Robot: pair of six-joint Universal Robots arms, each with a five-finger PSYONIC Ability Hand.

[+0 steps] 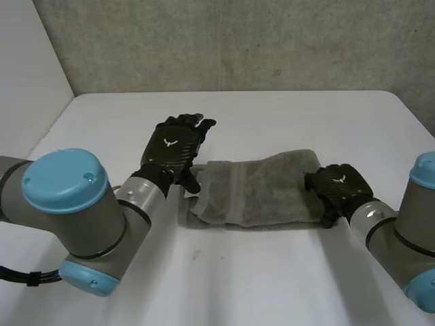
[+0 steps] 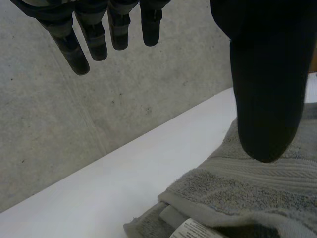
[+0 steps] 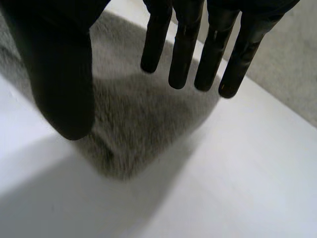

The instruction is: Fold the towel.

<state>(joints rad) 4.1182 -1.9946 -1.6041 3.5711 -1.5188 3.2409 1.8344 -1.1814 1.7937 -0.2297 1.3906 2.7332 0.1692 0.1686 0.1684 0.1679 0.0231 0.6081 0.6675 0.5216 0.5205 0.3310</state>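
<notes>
A grey towel (image 1: 262,190) lies folded into a thick band across the middle of the white table (image 1: 272,115). My left hand (image 1: 175,151) hovers at its left end, fingers straight and spread, holding nothing. In the left wrist view the towel's folded layers (image 2: 247,193) and a white label (image 2: 193,229) lie under the thumb (image 2: 267,89). My right hand (image 1: 338,185) is at the towel's right end, fingers straight. In the right wrist view its fingers (image 3: 183,44) hang just above the towel's rounded end (image 3: 143,129) with nothing between them and the thumb.
A grey concrete wall (image 1: 238,41) runs behind the table's far edge. Bare table surface lies in front of the towel (image 1: 258,278) and behind it. A pale wall stands at the left (image 1: 27,75).
</notes>
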